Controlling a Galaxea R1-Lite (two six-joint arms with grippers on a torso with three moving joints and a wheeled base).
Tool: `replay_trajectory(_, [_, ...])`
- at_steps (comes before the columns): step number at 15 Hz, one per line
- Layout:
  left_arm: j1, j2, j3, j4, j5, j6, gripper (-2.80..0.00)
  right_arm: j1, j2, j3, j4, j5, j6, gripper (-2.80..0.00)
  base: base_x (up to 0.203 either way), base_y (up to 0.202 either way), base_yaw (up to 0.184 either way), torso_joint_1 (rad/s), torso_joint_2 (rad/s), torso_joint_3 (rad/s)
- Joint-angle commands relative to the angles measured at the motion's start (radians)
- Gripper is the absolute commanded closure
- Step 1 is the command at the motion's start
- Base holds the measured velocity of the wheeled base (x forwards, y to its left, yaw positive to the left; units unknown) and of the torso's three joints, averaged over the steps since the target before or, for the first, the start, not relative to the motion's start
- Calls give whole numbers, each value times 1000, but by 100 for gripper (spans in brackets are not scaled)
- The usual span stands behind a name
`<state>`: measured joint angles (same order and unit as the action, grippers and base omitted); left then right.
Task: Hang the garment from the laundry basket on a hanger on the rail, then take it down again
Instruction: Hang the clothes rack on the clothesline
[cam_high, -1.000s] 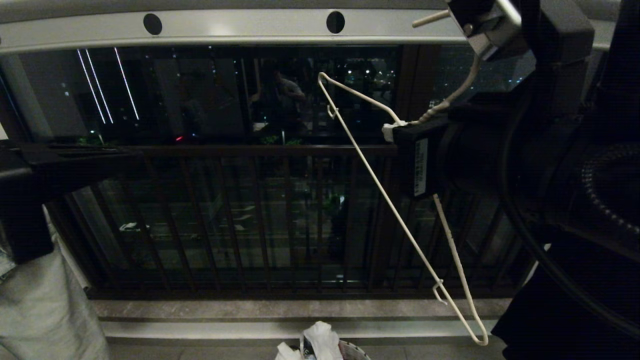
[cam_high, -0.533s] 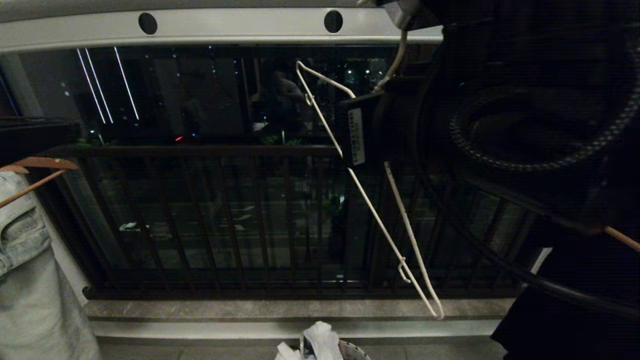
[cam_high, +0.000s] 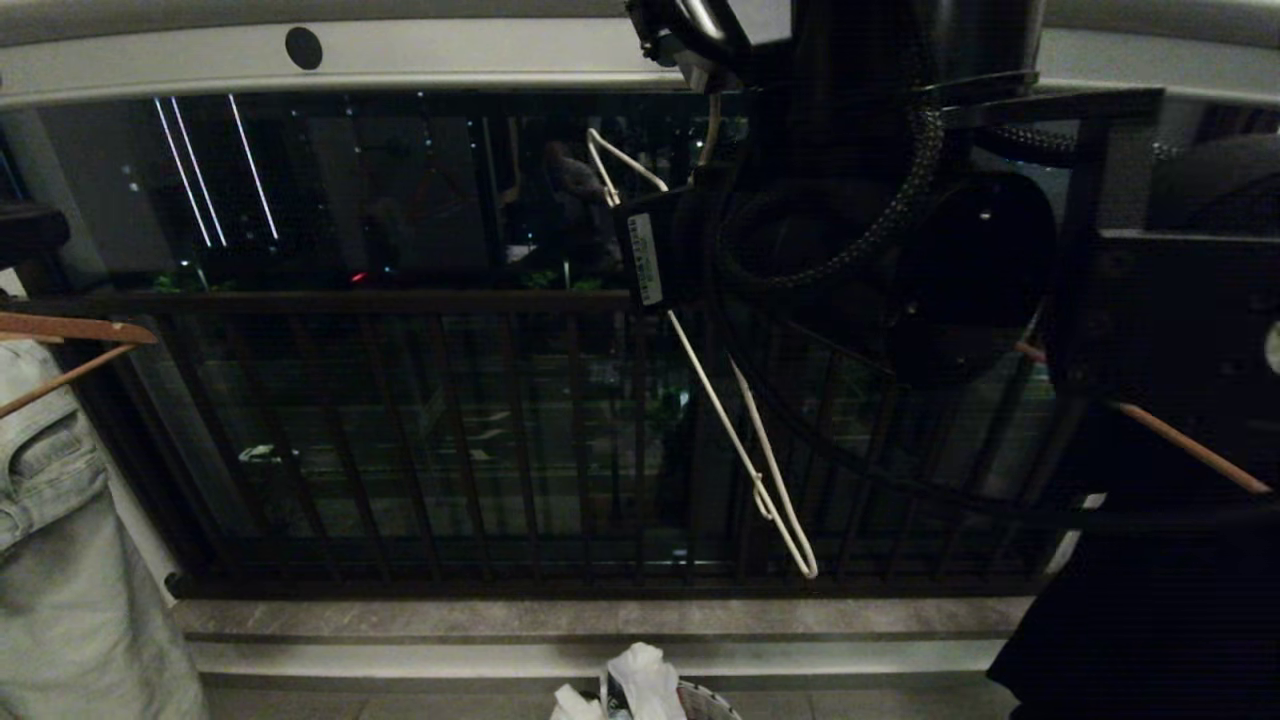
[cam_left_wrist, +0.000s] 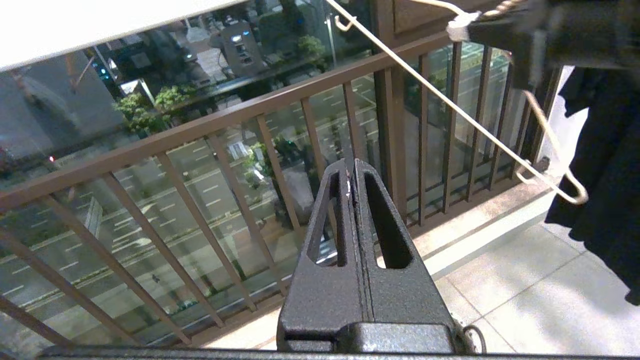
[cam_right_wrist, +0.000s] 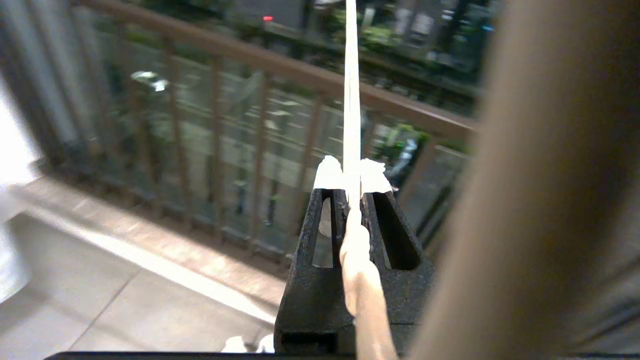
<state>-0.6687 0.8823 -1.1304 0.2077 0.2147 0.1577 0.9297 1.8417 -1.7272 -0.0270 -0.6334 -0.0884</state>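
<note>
My right gripper (cam_high: 628, 225) is high up just under the pale grey rail (cam_high: 450, 55), shut on the thin white wire hanger (cam_high: 735, 440). The hanger slants down and to the right from the gripper, bare of any cloth. In the right wrist view the wire (cam_right_wrist: 351, 100) runs straight out between the white-tipped fingers (cam_right_wrist: 330, 175) of that gripper (cam_right_wrist: 352, 190). The white garment (cam_high: 640, 680) lies bunched in the laundry basket (cam_high: 708, 700) at the bottom edge. My left gripper (cam_left_wrist: 351, 167) is shut on nothing and points at the balcony bars; the hanger (cam_left_wrist: 450, 107) passes to its side.
A dark barred balcony railing (cam_high: 400, 300) runs across behind the rail. Pale jeans (cam_high: 60, 560) hang on a brown wooden hanger (cam_high: 70, 330) at the left. A black garment (cam_high: 1130, 620) on another wooden hanger (cam_high: 1190, 450) hangs at the right. Pale floor tiles (cam_left_wrist: 525, 300) lie below.
My right arm has carried the hanger to the left, and its lower end has swung left with it. The left arm has left the head view, uncovering the jeans.
</note>
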Motion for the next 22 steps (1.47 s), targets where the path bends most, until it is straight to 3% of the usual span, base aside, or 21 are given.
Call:
replay_trajectory(1, [0,-4,0,0,2,0,0,-43,51,-43,0,0,-16,0,0,0,0,0,0,0])
replay_trajectory(12, [0,-10,0,-2,0,3,0,-122,159,-214,29,12,-110,0,0,0,0,0,0,0])
replay_trajectory(20, [0,-8,1,-2,0,3,0,-155,165,-224,50,34,-131,0,0,0,0,0,0,0])
replay_trajectory(22, [0,-9,1,-2,0,5,0,-165,169,-229,46,46,-174,0,0,0,0,0,0,0])
